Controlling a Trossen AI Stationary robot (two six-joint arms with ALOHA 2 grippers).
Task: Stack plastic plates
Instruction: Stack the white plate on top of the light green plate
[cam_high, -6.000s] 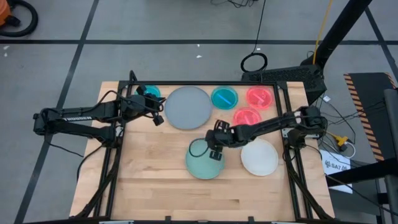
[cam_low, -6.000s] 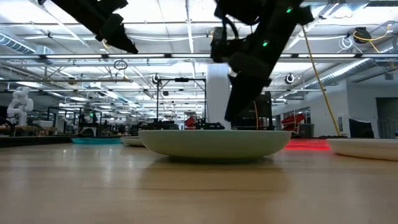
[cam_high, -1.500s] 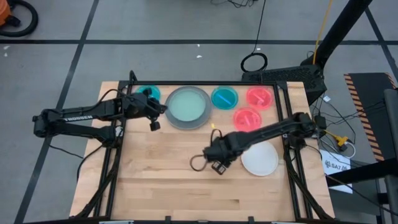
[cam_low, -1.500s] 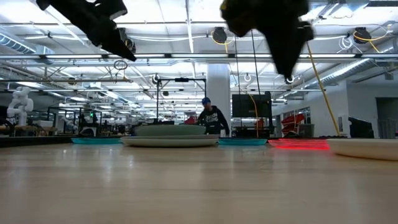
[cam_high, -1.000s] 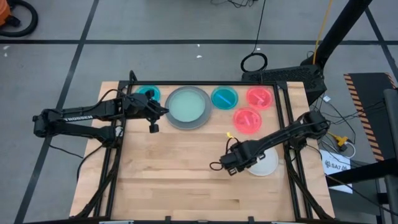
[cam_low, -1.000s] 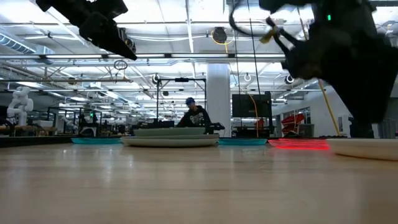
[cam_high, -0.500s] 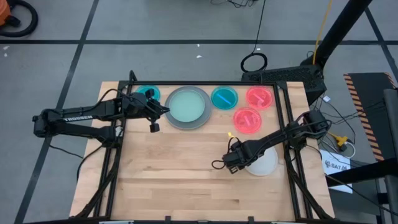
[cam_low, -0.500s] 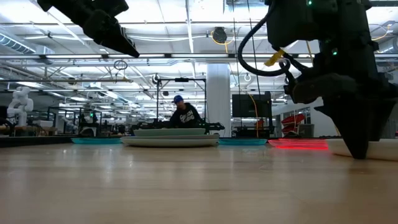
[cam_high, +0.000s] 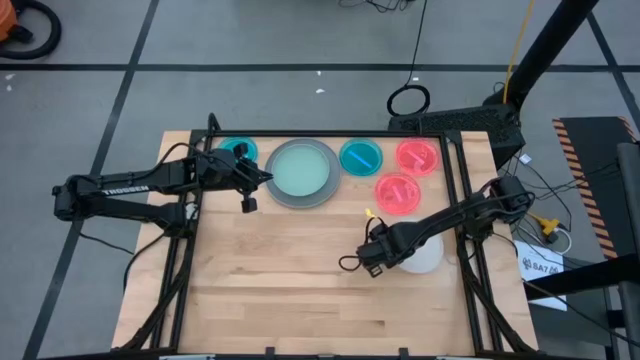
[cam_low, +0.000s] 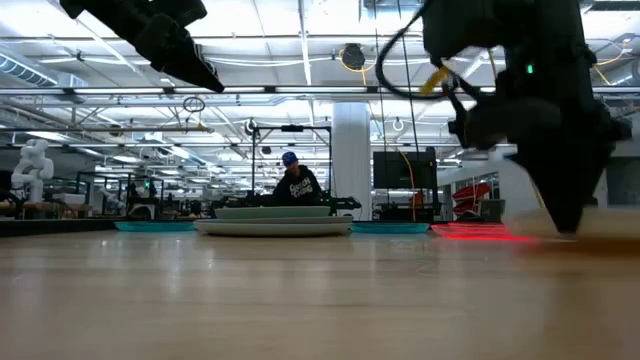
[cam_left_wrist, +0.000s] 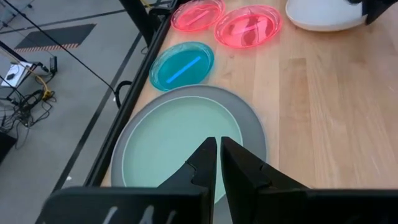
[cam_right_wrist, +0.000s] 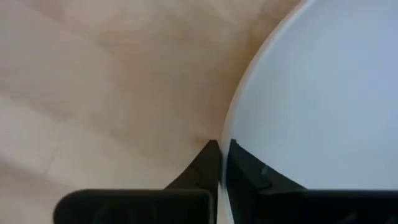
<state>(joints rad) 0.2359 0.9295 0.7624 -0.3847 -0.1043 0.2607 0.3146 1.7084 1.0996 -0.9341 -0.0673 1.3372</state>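
**A:** What has changed since half a second ago?

**B:** Little. The right claw (cam_high: 388, 251) has closed on the near-left rim of the round white plastic plate (cam_high: 422, 252), and in the low view that plate now looks raised at one edge. The left claw (cam_high: 262, 178) has not moved: it hangs with its fingers together, holding nothing, at the left rim of the large grey plastic plate (cam_high: 302, 196).

**A:** Take me across the wooden counter (cam_high: 270, 270), everything placed against that grey plate.

**B:** Just left of it, at the counter's far edge, a small teal-blue plastic plate (cam_high: 235, 148), half hidden by the left arm. On the grey plate itself lies the mint green plastic plate (cam_high: 303, 170). Just right sits a second teal-blue plastic plate (cam_high: 361, 156), then a pink-red plastic plate (cam_high: 419, 156), with another pink-red plastic plate (cam_high: 398, 192) nearer the front. The white plate is well to the right and forward, by the counter's right edge.

**A:** Free room?

**B:** The bare boards in front of the grey plate.
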